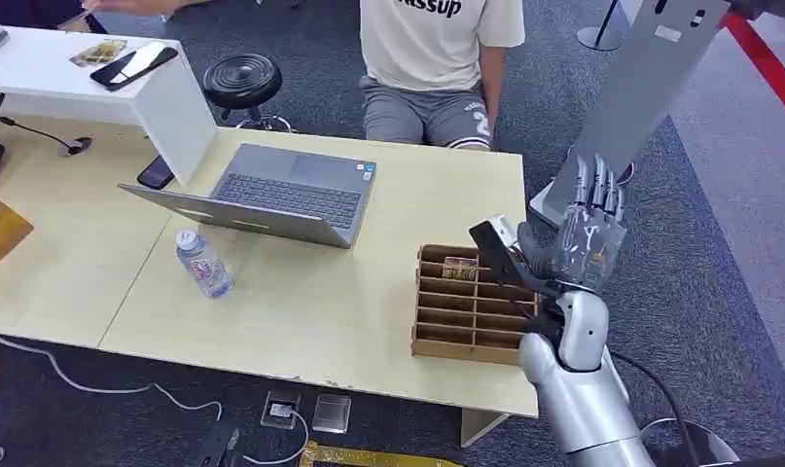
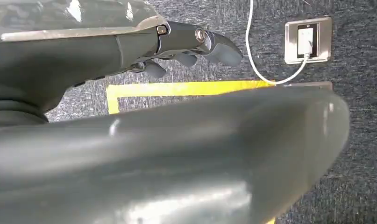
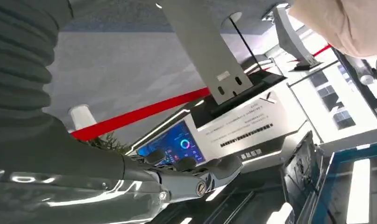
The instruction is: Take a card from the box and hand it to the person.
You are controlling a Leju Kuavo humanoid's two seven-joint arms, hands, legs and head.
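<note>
A wooden slotted box [image 1: 466,309] stands at the table's near right corner, with a small printed card [image 1: 457,268] upright in its far slot. My right hand [image 1: 588,238] is raised over the box's right edge, fingers pointing up. The dark wrist camera juts from its thumb side and tilts over the box; the hand holds nothing. The thumb and fingers [image 3: 195,179] also appear from the right wrist. A person [image 1: 432,58] in a white shirt and grey shorts sits at the table's far side. My left hand [image 2: 191,46] hangs over the floor, fingers loosely bent, holding nothing.
An open grey laptop [image 1: 271,195] and a water bottle [image 1: 203,263] sit mid-table. A white riser [image 1: 96,92] with a phone [image 1: 133,66] is at the far left, a black stool [image 1: 242,80] behind it. A grey stand [image 1: 641,88] rises right of the table.
</note>
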